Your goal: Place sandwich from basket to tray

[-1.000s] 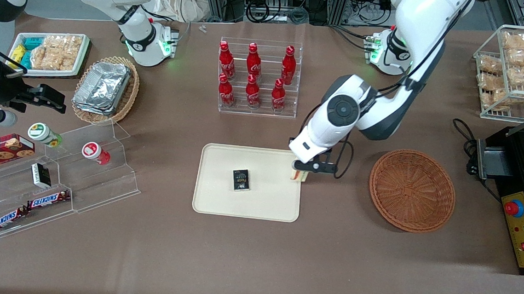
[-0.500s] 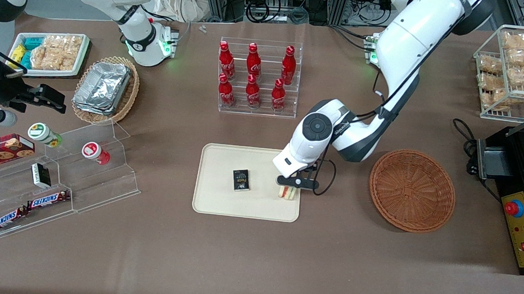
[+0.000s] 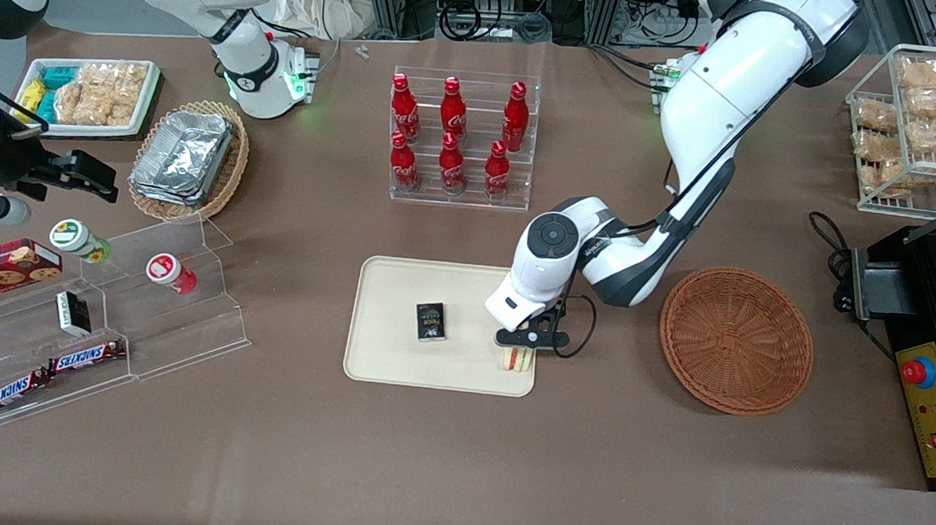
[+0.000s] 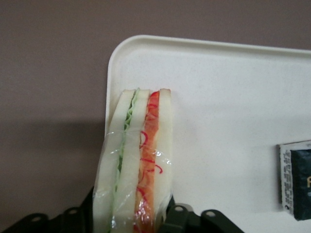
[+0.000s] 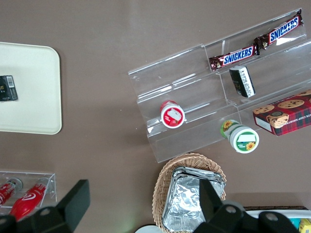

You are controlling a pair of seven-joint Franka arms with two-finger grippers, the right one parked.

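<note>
My left gripper [image 3: 522, 342] is shut on the sandwich [image 3: 516, 358], a plastic-wrapped wedge of white bread with red and green filling. It holds the wedge over the corner of the cream tray [image 3: 400, 291] that is nearest the front camera and the basket. The wrist view shows the sandwich [image 4: 138, 155] clamped between the black fingers [image 4: 187, 216] above the tray's rounded corner [image 4: 116, 53]; I cannot tell whether it touches the tray. The reddish-brown wicker basket [image 3: 736, 339] lies beside the tray toward the working arm's end and holds nothing.
A small black packet [image 3: 430, 322] lies on the tray near its middle, also in the wrist view [image 4: 296, 179]. A clear rack of red cola bottles [image 3: 462, 138] stands farther from the front camera than the tray. A black appliance with a red button [image 3: 922, 372] stands past the basket.
The left gripper carried the sandwich from the tray's edge farther from the camera, inward and toward the front camera, to the tray's near corner, and lowered it.
</note>
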